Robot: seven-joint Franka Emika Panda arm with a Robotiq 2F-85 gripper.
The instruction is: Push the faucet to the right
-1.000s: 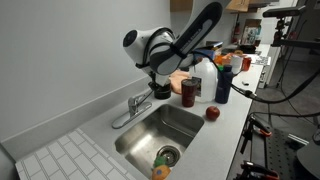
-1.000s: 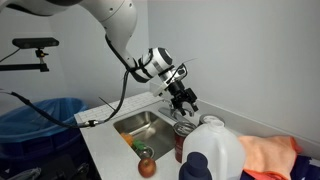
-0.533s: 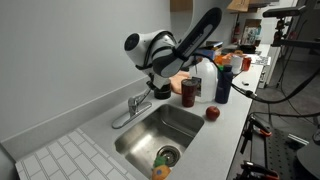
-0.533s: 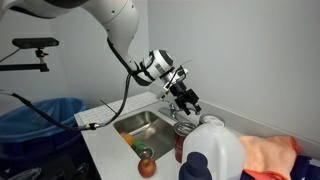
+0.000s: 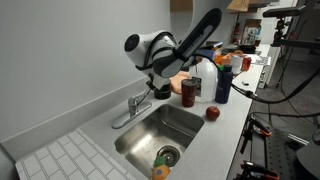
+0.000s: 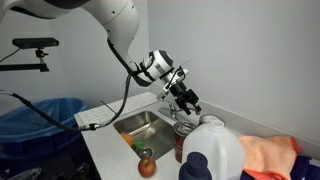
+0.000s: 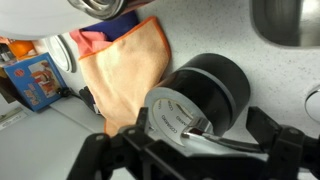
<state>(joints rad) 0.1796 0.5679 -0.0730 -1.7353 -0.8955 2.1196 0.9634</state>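
Observation:
The chrome faucet (image 5: 133, 105) stands at the back rim of the steel sink (image 5: 150, 140), its thin spout pointing away from the tiled counter side. My gripper (image 5: 162, 91) hangs just beside the tip of the faucet's spout, on the side toward the bottles. In the other exterior view my gripper (image 6: 187, 101) is over the sink's far rim and the faucet shows just below it. In the wrist view my gripper (image 7: 190, 152) is open, its dark fingers wide apart. A thin shiny chrome part (image 7: 215, 138) lies between them, in front of a black tape roll (image 7: 205, 85).
A red can (image 5: 189, 92), a white jug (image 5: 205, 74), a dark blue bottle (image 5: 223, 80) and an apple (image 5: 212, 113) stand beside the sink. An orange cloth (image 7: 120, 75) lies by the tape roll. Small objects sit near the drain (image 5: 163, 160).
My gripper has shifted very slightly near the faucet; the faucet and the other things have not visibly moved.

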